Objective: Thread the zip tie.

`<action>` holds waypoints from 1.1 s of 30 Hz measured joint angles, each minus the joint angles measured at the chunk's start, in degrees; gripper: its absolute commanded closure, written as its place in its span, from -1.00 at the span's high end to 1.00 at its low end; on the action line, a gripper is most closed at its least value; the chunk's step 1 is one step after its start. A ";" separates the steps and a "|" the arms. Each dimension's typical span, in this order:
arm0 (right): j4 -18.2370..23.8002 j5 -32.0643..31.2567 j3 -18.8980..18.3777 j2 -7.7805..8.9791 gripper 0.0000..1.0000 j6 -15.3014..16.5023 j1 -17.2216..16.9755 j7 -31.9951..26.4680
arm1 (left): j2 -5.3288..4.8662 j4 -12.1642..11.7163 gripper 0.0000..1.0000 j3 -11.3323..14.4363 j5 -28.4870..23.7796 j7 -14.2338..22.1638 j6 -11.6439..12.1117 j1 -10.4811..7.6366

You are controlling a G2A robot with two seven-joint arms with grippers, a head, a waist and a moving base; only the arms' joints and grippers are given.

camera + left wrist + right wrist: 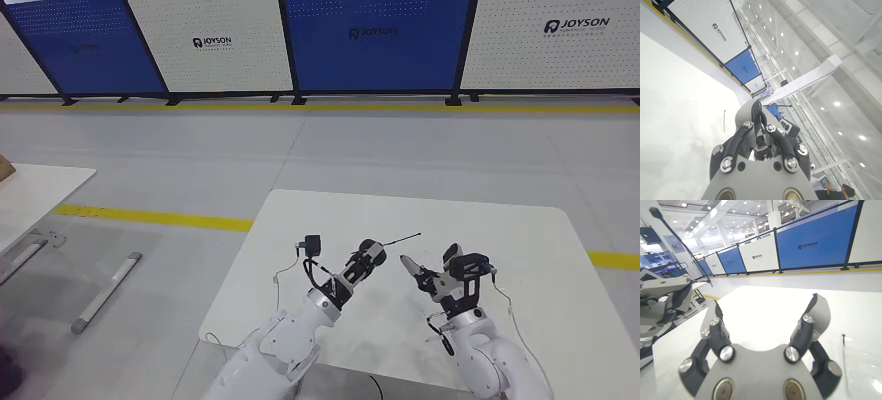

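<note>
A thin black plastic zip tie [400, 240] shows above the plain white surface [520, 300]; a second black zip tie [843, 340] lies on that surface. The jaws are grey metal with black ribbed pads [718, 311]. Beyond the surface are a pale grey floor [350, 150], a yellow floor line [400, 106], and blue and white dotted panels [380, 45].

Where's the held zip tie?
Top view: zip tie clamped in the left gripper above the table middle, free end pointing toward the far edge, beside the open right gripper.

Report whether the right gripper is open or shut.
Open. The right gripper shows its fingers wide apart, bare table between them, nothing held.
</note>
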State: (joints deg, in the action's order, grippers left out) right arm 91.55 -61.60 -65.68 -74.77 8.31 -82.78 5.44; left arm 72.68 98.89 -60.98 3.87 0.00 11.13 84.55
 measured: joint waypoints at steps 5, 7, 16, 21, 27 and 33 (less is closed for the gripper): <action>-0.04 -0.93 1.13 -0.08 -0.86 1.61 0.10 -0.62 | 0.19 -0.22 -1.00 0.62 0.69 -0.68 -0.34 -0.40; 0.12 1.23 1.22 -0.10 -0.96 3.82 0.17 -1.80 | 0.28 -0.36 -1.00 1.01 1.54 -1.23 -0.55 -0.55; 1.66 1.58 0.27 0.16 -0.56 5.45 -0.30 -3.11 | 0.41 -1.51 -1.00 2.00 3.12 -0.41 -0.81 -0.84; 2.04 0.91 0.29 0.24 -0.48 6.11 -0.62 -2.99 | 0.46 -1.63 -1.00 2.32 3.31 0.02 -0.48 -0.92; 2.09 0.15 0.40 0.30 -0.46 6.41 -0.70 -3.38 | 0.51 -1.27 -1.00 2.45 3.63 -0.07 -0.51 -0.86; 2.15 -0.18 0.56 0.30 -0.44 6.48 -0.70 -3.34 | 0.51 -1.13 -1.00 2.57 4.14 0.13 -0.47 -0.68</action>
State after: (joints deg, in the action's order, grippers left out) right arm 93.70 -61.78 -65.13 -74.46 14.79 -83.48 2.10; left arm 73.19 97.76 -58.41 8.01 0.13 10.67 83.87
